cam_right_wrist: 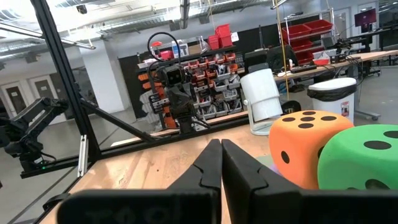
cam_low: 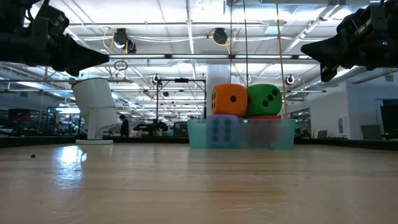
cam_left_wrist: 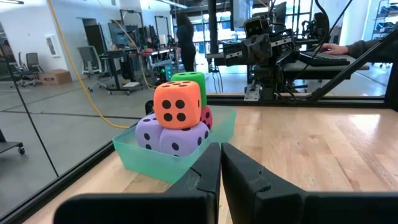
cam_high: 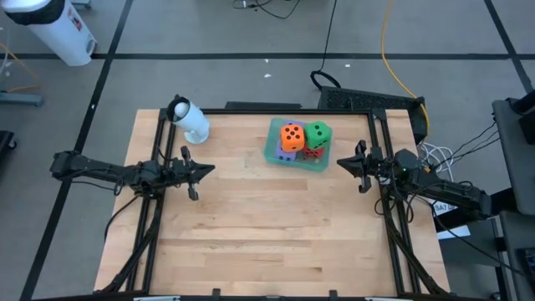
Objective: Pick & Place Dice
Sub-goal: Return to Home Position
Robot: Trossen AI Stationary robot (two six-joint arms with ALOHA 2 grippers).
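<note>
Left arm is stretched out low from the table's left edge and points inward. We see the left gripper (cam_high: 211,170) over the wood table (cam_high: 267,242), left of centre. In the low view it hangs clear of the surface. Jaws are pressed together with nothing between them; the left wrist view shows only a thin slit.

A white cylindrical object (cam_high: 191,119) stands near the back-left corner, tilted on its base, just behind the left gripper and not touching it.

The translucent teal tray (cam_high: 272,149) sits on the table right of centre, toward the back edge. We count all five dice inside it:
- Bottom layer: one purple-blue die (cam_left_wrist: 147,132) touches a second purple-blue die (cam_left_wrist: 184,139) on the side facing the left arm. The red die (cam_high: 313,153) sits on the right-arm side.
- Top layer: the orange die (cam_high: 292,136) rests on the purple-blue pair. The green die (cam_high: 318,134) sits over the red one and touches the orange.
- Both top dice stick up above the tray rim.

Right arm mirrors the left, reaching in from the right edge and pointing inward. The right gripper (cam_high: 340,163) hangs above the table near the tray's right side, apart from it. Jaws are pressed together and empty.
</note>
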